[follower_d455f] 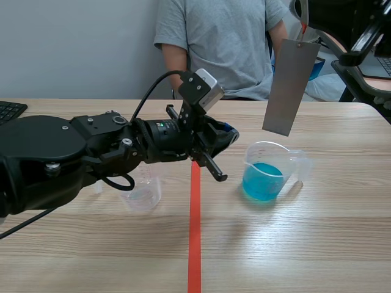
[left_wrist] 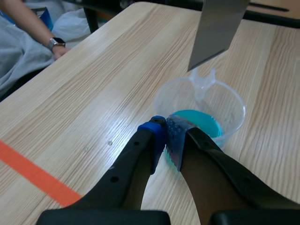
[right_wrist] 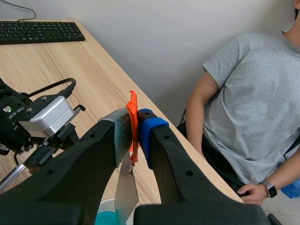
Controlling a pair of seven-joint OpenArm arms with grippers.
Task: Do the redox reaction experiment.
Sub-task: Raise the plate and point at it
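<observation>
Standing at the left of the wooden table (follower_d455f: 317,244), under the left arm, is a small empty clear plastic cup (follower_d455f: 143,194). Next, the left end effector (left_wrist: 167,136) has its pads pressed together on nothing, tips just beside a clear spouted plastic beaker (follower_d455f: 289,157) of blue liquid (follower_d455f: 263,181). Above the beaker, apart from it, hangs a flat grey metal plate (follower_d455f: 291,85), its orange-red tab (right_wrist: 133,110) pinched in the closed right end effector (right_wrist: 136,126).
</observation>
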